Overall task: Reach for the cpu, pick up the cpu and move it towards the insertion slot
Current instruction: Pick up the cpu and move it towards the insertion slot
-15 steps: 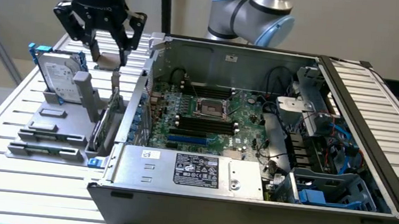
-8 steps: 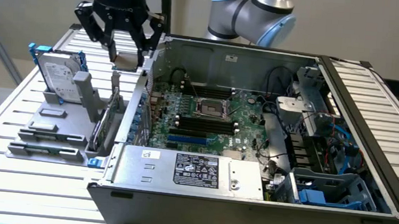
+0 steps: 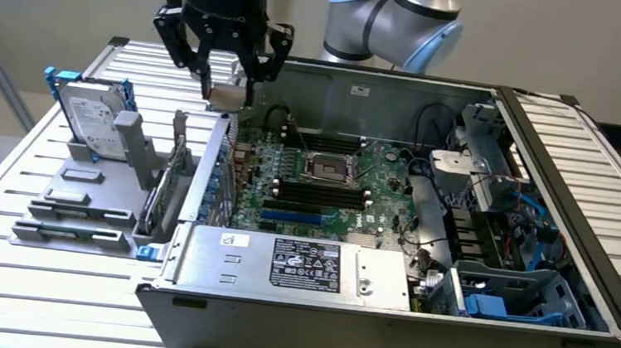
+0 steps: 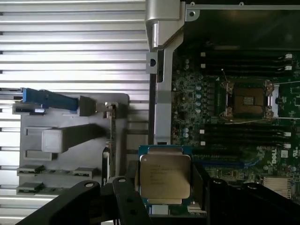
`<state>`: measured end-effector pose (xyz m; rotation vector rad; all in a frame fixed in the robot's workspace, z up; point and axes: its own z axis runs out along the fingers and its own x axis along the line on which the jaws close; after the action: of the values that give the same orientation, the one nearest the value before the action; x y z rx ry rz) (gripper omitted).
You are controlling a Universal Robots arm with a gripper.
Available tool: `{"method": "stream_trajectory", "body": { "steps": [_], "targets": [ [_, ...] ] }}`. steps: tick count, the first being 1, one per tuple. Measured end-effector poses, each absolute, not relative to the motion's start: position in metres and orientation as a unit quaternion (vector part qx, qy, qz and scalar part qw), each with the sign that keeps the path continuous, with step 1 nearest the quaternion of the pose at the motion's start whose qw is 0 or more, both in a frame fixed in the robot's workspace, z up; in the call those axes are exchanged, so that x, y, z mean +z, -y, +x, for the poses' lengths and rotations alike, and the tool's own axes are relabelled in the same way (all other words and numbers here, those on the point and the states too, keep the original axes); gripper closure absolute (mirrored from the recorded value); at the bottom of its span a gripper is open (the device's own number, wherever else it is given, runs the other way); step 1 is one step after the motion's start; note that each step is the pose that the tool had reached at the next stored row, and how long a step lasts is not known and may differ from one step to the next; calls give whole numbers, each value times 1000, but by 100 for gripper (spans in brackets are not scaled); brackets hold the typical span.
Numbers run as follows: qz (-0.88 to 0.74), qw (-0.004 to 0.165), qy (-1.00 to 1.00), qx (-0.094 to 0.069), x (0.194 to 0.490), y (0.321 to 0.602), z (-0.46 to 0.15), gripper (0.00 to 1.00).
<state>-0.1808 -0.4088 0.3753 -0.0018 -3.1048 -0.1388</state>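
The cpu [image 3: 228, 96] is a small silver-topped square chip held in the air over the open case's back left corner, toward the exterior view's left. My gripper [image 3: 228, 91] is shut on it, with a black finger on either side. In the wrist view the cpu [image 4: 165, 176] sits between the dark fingers [image 4: 125, 190] of the gripper [image 4: 165, 190], its silver lid facing the camera. The insertion slot [image 3: 330, 169] is a square socket with a dark centre and a metal frame on the green board, inside the case and apart from the chip. The wrist view shows the insertion slot [image 4: 247, 99] uncovered.
A hard drive with blue rails [image 3: 98, 120] stands upright on a grey fixture [image 3: 75, 205] left of the case. Black memory slots [image 3: 315, 193] flank the socket. The power supply [image 3: 292, 264] fills the case's front. Cables and a drive cage [image 3: 505, 239] crowd the right side.
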Motion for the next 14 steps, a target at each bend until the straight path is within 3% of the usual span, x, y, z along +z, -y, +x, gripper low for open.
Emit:
{"method": "stream_trajectory", "body": {
  "steps": [14],
  "targets": [
    [-1,17,999,-45,375,390,-127,45]
  ]
}}
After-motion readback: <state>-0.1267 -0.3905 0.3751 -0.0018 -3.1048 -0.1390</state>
